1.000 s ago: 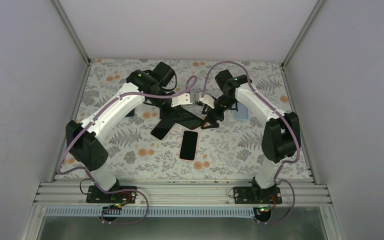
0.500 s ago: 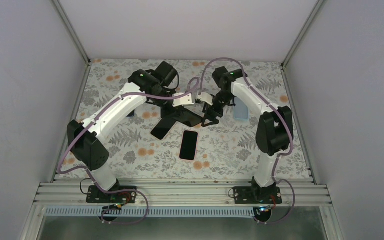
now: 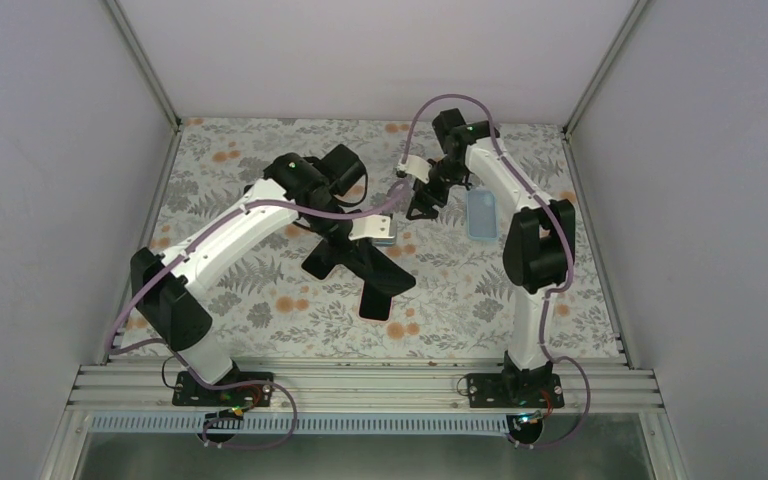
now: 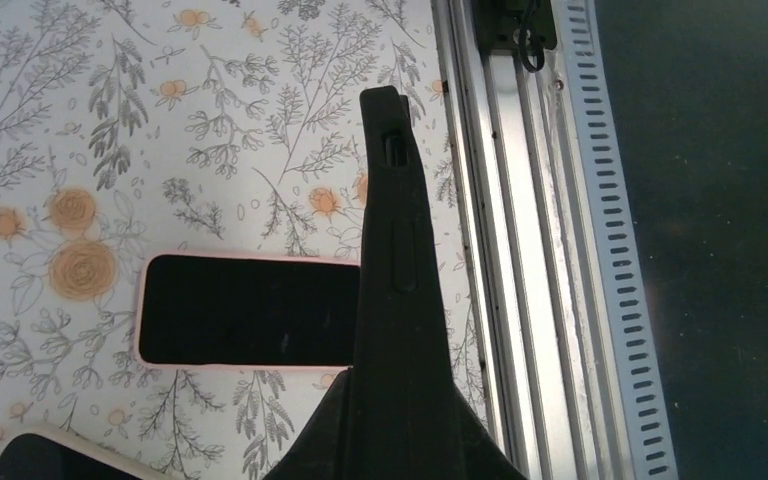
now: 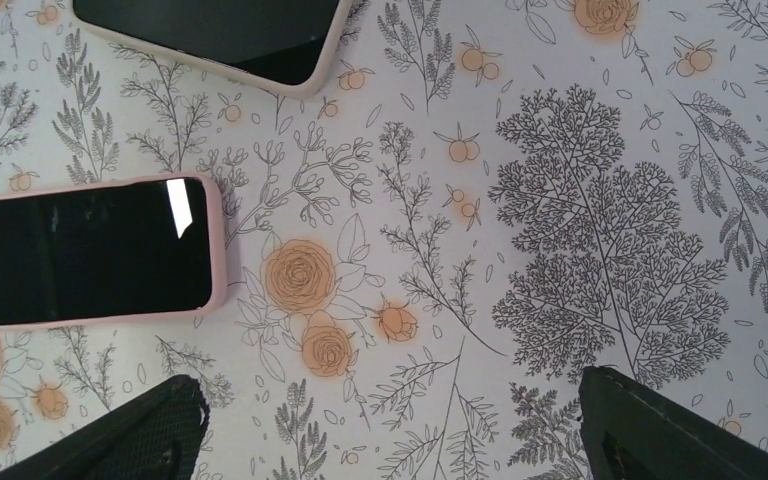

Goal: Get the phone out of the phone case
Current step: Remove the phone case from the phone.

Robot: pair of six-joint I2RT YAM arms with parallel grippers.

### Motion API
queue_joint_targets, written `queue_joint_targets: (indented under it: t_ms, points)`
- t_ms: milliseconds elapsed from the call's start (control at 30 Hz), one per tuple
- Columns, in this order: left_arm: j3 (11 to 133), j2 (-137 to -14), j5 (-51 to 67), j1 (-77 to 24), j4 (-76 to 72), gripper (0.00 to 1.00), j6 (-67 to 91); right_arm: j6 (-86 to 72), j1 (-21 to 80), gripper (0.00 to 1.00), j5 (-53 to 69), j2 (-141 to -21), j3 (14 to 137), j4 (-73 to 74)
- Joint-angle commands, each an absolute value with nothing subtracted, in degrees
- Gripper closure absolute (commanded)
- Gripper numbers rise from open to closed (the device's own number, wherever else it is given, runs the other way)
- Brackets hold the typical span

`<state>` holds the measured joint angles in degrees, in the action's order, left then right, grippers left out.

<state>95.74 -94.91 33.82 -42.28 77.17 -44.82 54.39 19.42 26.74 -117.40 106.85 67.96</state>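
Observation:
My left gripper (image 3: 365,258) is shut on a thin black slab (image 4: 394,240). I see it edge-on with a side button and a slot, and cannot tell whether it is a phone or a case. It hangs above a phone in a pink case (image 4: 248,310), which lies screen up and shows partly in the top view (image 3: 372,302). My right gripper (image 3: 421,204) is open and empty, raised at the back of the table. Its fingers (image 5: 155,432) frame bare cloth, with the pink-cased phone (image 5: 90,250) to their left.
A second phone in a cream case (image 3: 318,262) lies left of the pink one and also shows in the right wrist view (image 5: 215,35). A light blue case (image 3: 479,215) lies at the right. The aluminium rail (image 4: 520,250) runs along the near edge.
The right gripper drew back toward the far side. The left gripper carried the slab nearer, over the pink-cased phone.

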Motion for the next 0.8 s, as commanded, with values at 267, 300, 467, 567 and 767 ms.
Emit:
queue_joint_targets:
  t_ms: [267, 300, 467, 567, 767]
  points:
    - [91.5, -90.7, 31.1, -37.1, 66.9, 0.98, -44.6, 58.8, 18.7, 0.09, 36.0, -100.4, 88.8, 71.2]
    - [91.5, -90.8, 31.5, -36.7, 66.8, 0.98, -44.8, 59.0, 19.0, 0.09, 36.8, -99.0, 87.2, 71.5]
    - [92.3, -92.3, 33.1, -35.9, 66.5, 0.98, -45.1, 56.9, 21.7, 0.12, 38.2, -95.7, 81.5, 69.7]
    - [93.7, -92.9, 34.3, -35.9, 67.0, 0.98, -45.3, 54.9, 22.7, 0.13, 37.6, -95.7, 79.5, 66.7]
    - [95.8, -93.5, 36.0, -35.9, 68.4, 0.98, -45.4, 53.2, 22.6, 0.14, 37.0, -95.7, 79.1, 63.5]
